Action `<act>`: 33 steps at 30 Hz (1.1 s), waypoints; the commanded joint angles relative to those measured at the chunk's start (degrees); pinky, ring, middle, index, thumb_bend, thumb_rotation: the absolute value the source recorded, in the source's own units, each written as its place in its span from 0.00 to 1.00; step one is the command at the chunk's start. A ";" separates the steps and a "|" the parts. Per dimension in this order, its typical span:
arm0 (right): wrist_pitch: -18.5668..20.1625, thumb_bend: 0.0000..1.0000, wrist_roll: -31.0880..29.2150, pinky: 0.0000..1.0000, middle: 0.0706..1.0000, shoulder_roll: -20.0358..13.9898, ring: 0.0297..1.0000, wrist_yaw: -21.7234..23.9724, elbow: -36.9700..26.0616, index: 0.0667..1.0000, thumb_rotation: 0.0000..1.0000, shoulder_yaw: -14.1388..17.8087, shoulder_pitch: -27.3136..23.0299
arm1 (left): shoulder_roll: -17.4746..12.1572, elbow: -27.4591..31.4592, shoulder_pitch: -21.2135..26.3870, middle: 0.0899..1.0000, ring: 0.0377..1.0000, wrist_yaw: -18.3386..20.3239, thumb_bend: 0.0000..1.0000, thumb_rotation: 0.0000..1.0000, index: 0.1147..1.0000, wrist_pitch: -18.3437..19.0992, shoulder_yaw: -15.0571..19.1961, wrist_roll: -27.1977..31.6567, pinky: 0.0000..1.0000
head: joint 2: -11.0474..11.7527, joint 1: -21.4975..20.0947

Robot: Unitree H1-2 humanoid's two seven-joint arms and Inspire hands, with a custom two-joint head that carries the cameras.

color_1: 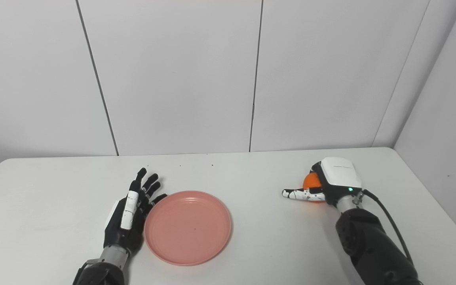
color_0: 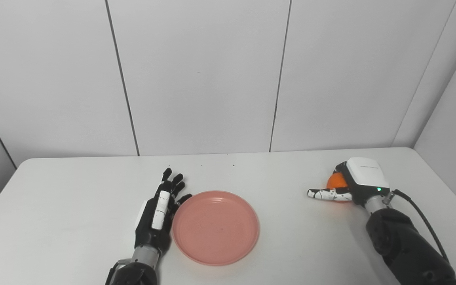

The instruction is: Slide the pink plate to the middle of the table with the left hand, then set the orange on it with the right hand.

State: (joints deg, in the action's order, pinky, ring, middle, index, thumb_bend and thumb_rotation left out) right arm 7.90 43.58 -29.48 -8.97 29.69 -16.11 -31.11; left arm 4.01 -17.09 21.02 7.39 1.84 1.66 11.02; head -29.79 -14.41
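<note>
While the pink plate lies near mid-table, the left hand rests flat against its left rim, fingers spread, grasping nothing. The right hand wraps the orange at the table's right side. Placement remains outstanding.

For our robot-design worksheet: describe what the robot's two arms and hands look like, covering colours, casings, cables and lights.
The left hand is mostly black with a white strip along one finger and a silver wrist. The right hand has a white back casing with a small green light, a white, black-jointed finger, and a black cable looping from the wrist along its black forearm.
</note>
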 commanded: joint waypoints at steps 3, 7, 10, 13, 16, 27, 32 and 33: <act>-2.71 0.71 -0.83 0.14 0.21 -1.55 0.18 2.32 -0.20 0.23 0.79 -0.87 -1.11 | 0.29 -0.45 -1.05 0.94 0.95 -0.32 1.00 0.81 1.00 2.49 -0.20 0.19 0.81 | -0.08 0.04; -2.59 0.70 -1.21 0.15 0.21 -1.80 0.18 3.55 -0.66 0.23 0.77 -1.01 -1.00 | 0.31 -0.19 -1.14 0.94 0.95 -0.24 1.00 0.81 1.00 2.68 -0.24 0.28 0.82 | -0.20 0.05; -1.91 0.70 -1.17 0.15 0.21 -2.00 0.18 4.75 -1.39 0.22 0.77 -1.24 -0.85 | 0.27 -0.21 -1.18 0.94 0.96 -0.12 1.00 0.81 1.00 2.76 -0.23 0.39 0.83 | -0.24 0.03; -1.69 0.70 -0.82 0.16 0.21 -2.05 0.19 4.92 -1.20 0.23 0.78 -1.40 -0.79 | 0.24 -0.30 -1.19 0.94 0.96 -0.09 1.00 0.81 1.00 2.71 -0.20 0.42 0.84 | -0.26 0.00; -1.50 0.71 -0.55 0.17 0.23 -2.06 0.20 4.83 -1.07 0.24 0.80 -1.53 -0.75 | 0.21 -0.22 -1.25 0.94 0.96 -0.14 1.00 0.81 1.00 2.63 -0.26 0.28 0.83 | -0.23 0.00; -1.53 0.71 1.26 0.13 0.20 -0.89 0.17 -4.15 -1.13 0.24 0.76 0.33 -0.10 | 0.31 0.04 -1.42 0.94 0.96 -0.16 0.99 0.81 1.00 2.82 -0.38 0.30 0.84 | -0.39 0.27; -3.64 0.71 3.58 0.12 0.22 -0.91 0.16 -14.25 -7.24 0.26 0.79 2.69 -0.35 | 0.17 -0.22 -1.35 0.95 0.96 0.00 1.00 0.81 1.00 2.74 -0.34 0.43 0.85 | -0.30 -0.05; -4.37 0.70 4.41 0.12 0.22 -1.46 0.16 -15.25 -9.51 0.26 0.79 2.82 -1.12 | 0.07 -0.38 -1.28 0.95 0.96 0.11 0.99 0.81 1.00 2.59 -0.40 0.34 0.86 | -0.22 -0.11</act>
State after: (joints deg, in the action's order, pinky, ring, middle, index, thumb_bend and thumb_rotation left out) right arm 6.48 46.28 -28.59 -19.68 24.88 -15.09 -27.48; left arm 3.98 -16.61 20.72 7.46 2.03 1.50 11.03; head -29.97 -14.50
